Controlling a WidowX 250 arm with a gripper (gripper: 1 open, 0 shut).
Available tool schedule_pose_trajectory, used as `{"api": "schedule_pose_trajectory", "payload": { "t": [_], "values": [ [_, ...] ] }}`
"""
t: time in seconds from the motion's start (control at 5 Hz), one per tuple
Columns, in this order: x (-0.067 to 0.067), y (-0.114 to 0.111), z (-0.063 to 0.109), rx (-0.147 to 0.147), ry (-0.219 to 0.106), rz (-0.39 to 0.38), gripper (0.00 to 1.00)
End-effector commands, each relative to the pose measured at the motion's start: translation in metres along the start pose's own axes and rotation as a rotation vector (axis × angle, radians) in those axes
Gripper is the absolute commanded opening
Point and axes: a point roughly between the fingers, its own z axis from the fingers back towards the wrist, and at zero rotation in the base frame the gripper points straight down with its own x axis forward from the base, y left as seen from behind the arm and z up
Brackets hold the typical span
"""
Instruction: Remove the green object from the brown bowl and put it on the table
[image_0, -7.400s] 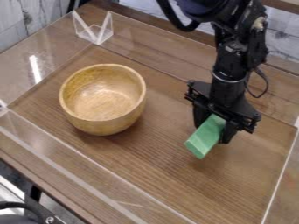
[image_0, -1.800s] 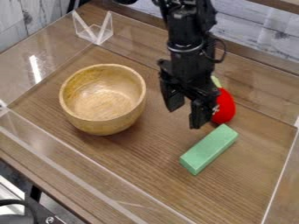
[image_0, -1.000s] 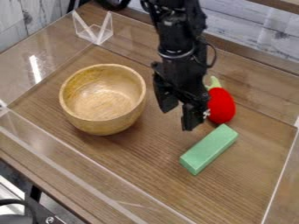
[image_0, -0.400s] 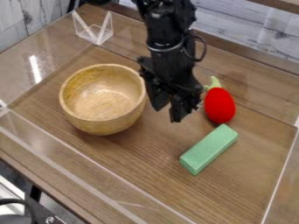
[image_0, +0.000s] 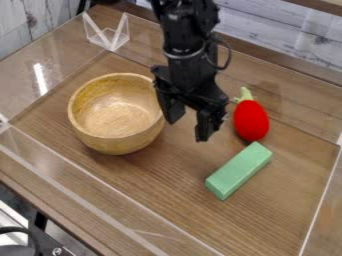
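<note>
The green object (image_0: 239, 170), a flat mint-green block, lies on the table (image_0: 147, 200) at the right, well clear of the brown bowl (image_0: 118, 112). The bowl is a round light wooden one at the left, and nothing shows inside it. My gripper (image_0: 189, 124) hangs straight down between the bowl and the red toy, just right of the bowl's rim. It is open, its black fingers (image_0: 207, 124) spread with nothing between them. The green block sits below and to the right of the gripper, apart from it.
A red strawberry-like toy (image_0: 250, 119) with a green top stands right of the gripper. Clear acrylic walls (image_0: 54, 175) edge the table on all sides. A small clear stand (image_0: 107, 34) sits at the back left.
The gripper has shifted left, from beside the red toy toward the bowl's rim, and rolled slightly. The green block, toy and bowl have stayed where they were.
</note>
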Motion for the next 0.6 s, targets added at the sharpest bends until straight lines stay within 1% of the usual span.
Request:
{"api": "schedule_pose_trajectory", "payload": {
  "t": [0.0,0.2,0.4],
  "values": [
    [0.015,0.005,-0.002,0.003,-0.033,-0.007,1.0],
    [0.023,-0.004,0.002,0.007,-0.029,0.039,1.0],
    [0.028,-0.012,0.002,0.009,-0.018,0.053,1.0]
  ]
}}
